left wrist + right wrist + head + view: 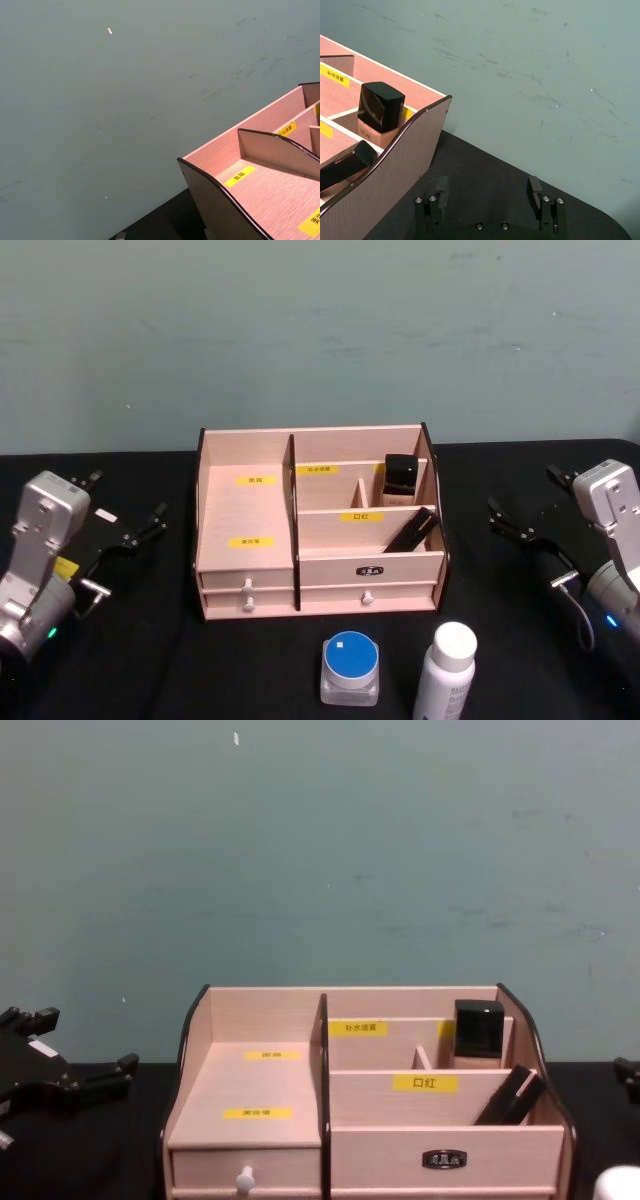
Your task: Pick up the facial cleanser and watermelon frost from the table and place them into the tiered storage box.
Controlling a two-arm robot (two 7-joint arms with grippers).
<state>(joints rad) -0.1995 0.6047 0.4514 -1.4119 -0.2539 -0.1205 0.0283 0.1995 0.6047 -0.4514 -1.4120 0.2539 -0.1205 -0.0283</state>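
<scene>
The facial cleanser (447, 672), a white bottle with a white cap, stands at the front right of the black table; its cap (620, 1186) shows in the chest view. Left of it sits the watermelon frost (350, 668), a small clear jar with a blue lid. Behind both stands the tiered storage box (370, 558) of pale wood (380, 1160). My left gripper (125, 497) hovers open at the box's left (80, 1042), holding nothing. My right gripper (530, 495) is open and empty to the box's right (487, 192), beside its dark-edged side panel (395, 170).
A black-capped bottle (400, 478) stands in the box's upper right compartment, and a black tube (410, 530) leans in the one below. Three drawers with white knobs (246, 586) face front. A teal wall (320, 870) rises behind the table.
</scene>
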